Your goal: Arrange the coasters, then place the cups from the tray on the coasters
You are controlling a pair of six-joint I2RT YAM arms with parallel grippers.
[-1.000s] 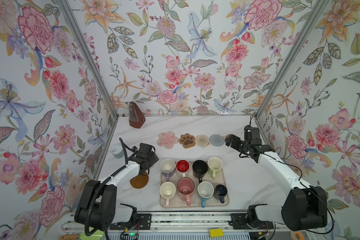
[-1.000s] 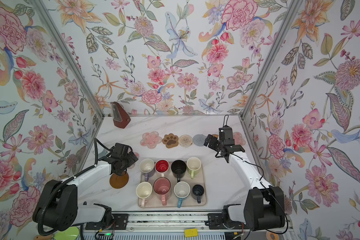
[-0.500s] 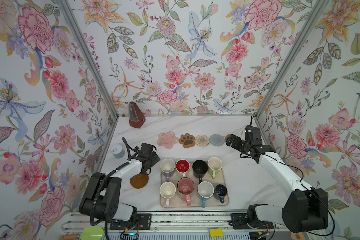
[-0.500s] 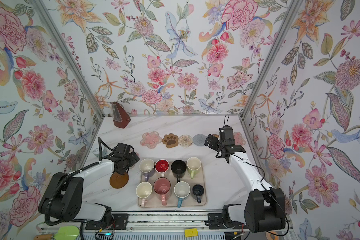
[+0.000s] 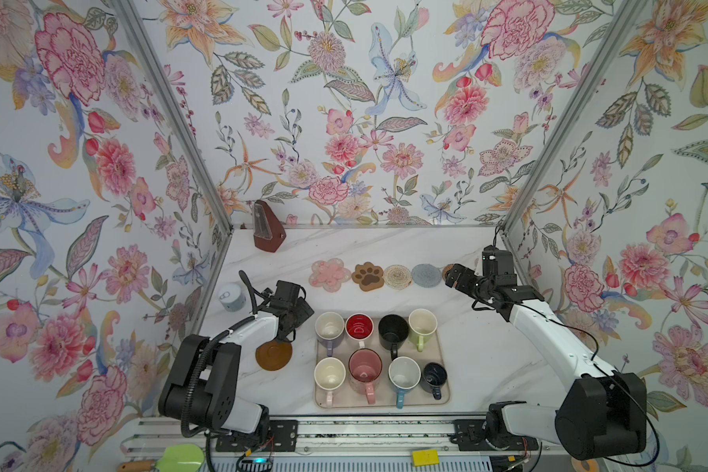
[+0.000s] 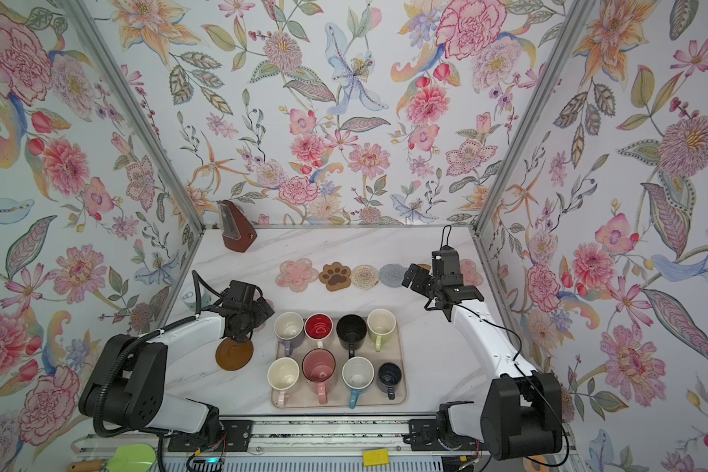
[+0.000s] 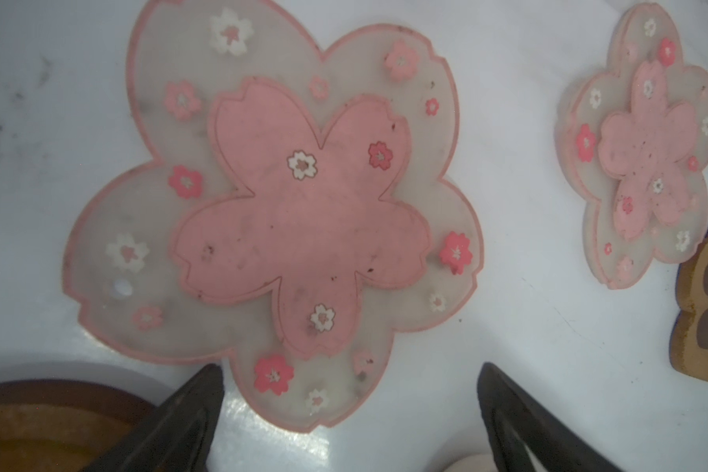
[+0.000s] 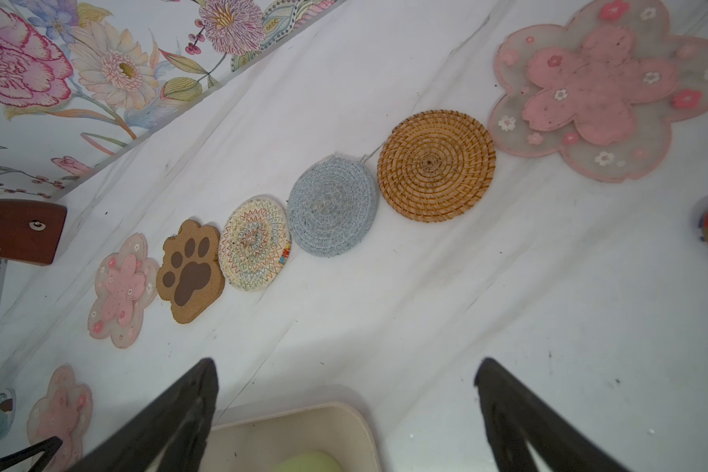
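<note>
While both top views are hiding what is lying under the left gripper (image 5: pixel 301 314), the left wrist view is showing it plainly: a translucent pink flower coaster (image 7: pixel 295 220), dotted with small blossoms, is lying flat on the white table (image 7: pixel 528 347) below jaws that are standing wide apart and gripping nothing. That view is also catching the brown disc coaster (image 7: pixel 37 425), resting at 9 o'clock from the tray (image 5: pixel 385 402). The right gripper (image 5: pixel 452 277), equally wide and empty, is hovering at 1 o'clock from the tray and masking most of the tan rattan coaster (image 8: pixel 436 165). The right wrist view is showing it whole, between the grey woven coaster (image 8: pixel 332 206) and a second flower coaster (image 8: pixel 589 90). The paw coaster (image 5: pixel 368 276) and cream woven coaster (image 5: pixel 397 276) are lying in the same row at 12 o'clock. Eight cups are standing upright in the tray, handles toward 6 o'clock: lavender cup (image 5: pixel 329 327), red-lined cup (image 5: pixel 359 326), black cup (image 5: pixel 393 330), light green cup (image 5: pixel 422 323) along 12 o'clock; cream cup (image 5: pixel 329 372), speckled pink cup (image 5: pixel 365 365), blue-handled cup (image 5: pixel 404 372), navy cup (image 5: pixel 434 374) along 6 o'clock.
</note>
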